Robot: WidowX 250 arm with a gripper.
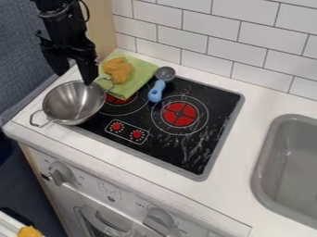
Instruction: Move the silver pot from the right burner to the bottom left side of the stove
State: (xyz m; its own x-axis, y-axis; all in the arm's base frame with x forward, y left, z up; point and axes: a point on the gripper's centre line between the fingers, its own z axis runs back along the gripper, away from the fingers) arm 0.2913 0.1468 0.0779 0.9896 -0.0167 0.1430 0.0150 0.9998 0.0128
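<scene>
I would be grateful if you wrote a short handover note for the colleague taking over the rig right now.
Gripper: open, close to the silver pot's far rim.
Silver pot: at the bottom left of the stove, partly over the counter.
Done: pot is off the right burner.
Left: probably just check it sits steady, then move the gripper clear.

Black arm at the upper left — gripper downward, its two fingers apart.

The two-handled pot is smooth, shiny metal; the stovetop looks glossy and scuffed, the green cloth soft and matt.
</scene>
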